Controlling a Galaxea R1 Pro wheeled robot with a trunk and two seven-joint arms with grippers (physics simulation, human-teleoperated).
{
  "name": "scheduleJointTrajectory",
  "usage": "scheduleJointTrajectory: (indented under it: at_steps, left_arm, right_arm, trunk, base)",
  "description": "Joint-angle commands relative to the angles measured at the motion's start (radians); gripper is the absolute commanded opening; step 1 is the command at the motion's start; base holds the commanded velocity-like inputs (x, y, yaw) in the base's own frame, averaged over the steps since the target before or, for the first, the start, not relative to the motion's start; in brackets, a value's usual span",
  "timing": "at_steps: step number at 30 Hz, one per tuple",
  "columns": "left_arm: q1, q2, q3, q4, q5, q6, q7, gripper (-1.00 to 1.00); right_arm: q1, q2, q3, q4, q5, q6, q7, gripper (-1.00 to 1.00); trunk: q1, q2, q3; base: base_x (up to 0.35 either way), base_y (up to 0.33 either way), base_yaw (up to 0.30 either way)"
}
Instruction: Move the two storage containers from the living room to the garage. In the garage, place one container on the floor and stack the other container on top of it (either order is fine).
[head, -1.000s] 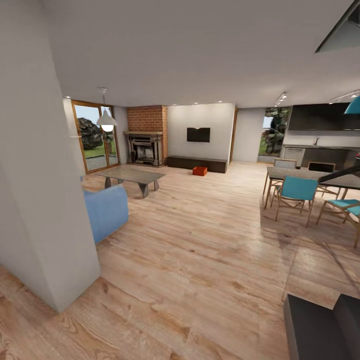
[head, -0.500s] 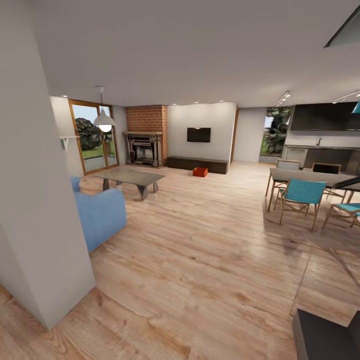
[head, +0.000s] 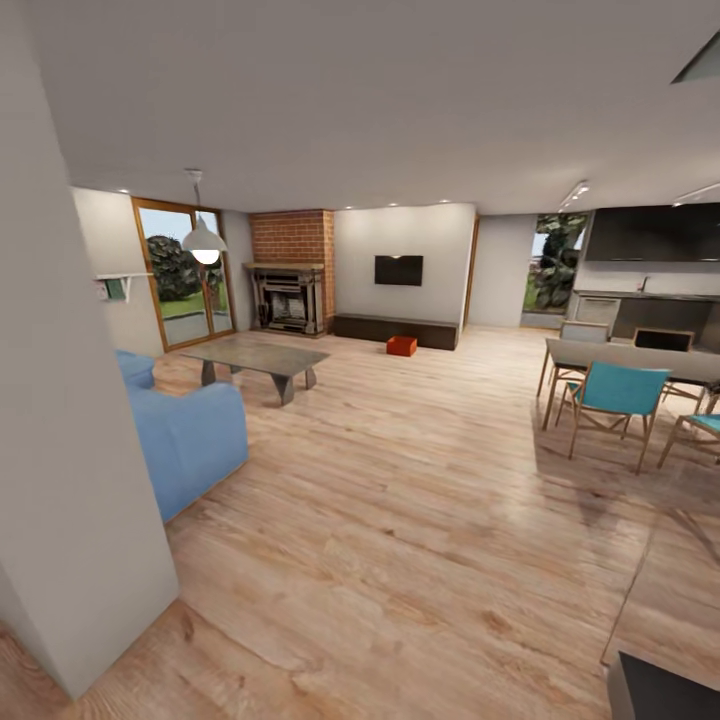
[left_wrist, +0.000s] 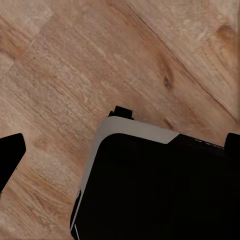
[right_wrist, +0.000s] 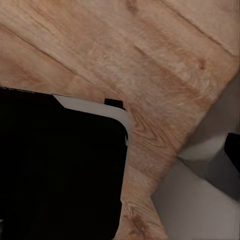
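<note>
- Far across the living room's wood-plank floor (head: 400, 480), just before the low dark bench (head: 395, 328): one orange-red storage container (head: 401, 345); second possibly hidden behind it.
- Risk ahead: clipping the blue sofa (head: 185, 435), near wall corner (head: 80, 480) or dining chair (head: 618, 397).
- Finger state: cannot tell; dark tips cut off at wrist-view edges.

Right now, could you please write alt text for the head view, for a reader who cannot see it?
An orange-red storage container sits on the light wood floor at the far end of a living room, in front of a long low dark bench under a wall TV. A brick fireplace, a low table and a blue sofa stand left; a dining table with teal chairs stands right.
</note>
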Motion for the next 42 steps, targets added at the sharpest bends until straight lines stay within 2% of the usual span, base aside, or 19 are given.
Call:
scheduleJointTrajectory:
  at_steps: [1,12,29,42]
  left_arm:
    - [0.000,0.000,0.001,0.000,0.003,-0.001,0.002,1.00]
    - [-0.001,0.000,0.003,0.000,0.003,0.000,0.002,1.00]
    - [-0.001,0.000,0.002,0.000,0.003,0.002,0.002,1.00]
    - [-0.001,0.000,0.001,0.000,0.004,0.007,0.002,1.00]
  right_arm:
    - [-0.001,0.000,-0.002,0.003,0.009,-0.005,-0.005,1.00]
    - [-0.001,0.000,-0.003,0.003,0.009,-0.006,-0.005,1.00]
    - [-0.001,0.000,-0.003,0.003,0.009,-0.006,-0.005,1.00]
    - [-0.001,-0.001,-0.002,0.003,0.008,-0.003,-0.007,1.00]
  trunk:
    - [0.001,-0.001,-0.001]
    - [0.001,-0.001,-0.001]
    - [0.001,-0.001,-0.001]
    - [0.001,-0.001,-0.001]
  base:
    - [0.321,0.112,0.000]
    - [0.302,0.212,-0.030]
    - [0.295,0.234,-0.231]
    - [0.313,0.097,-0.007]
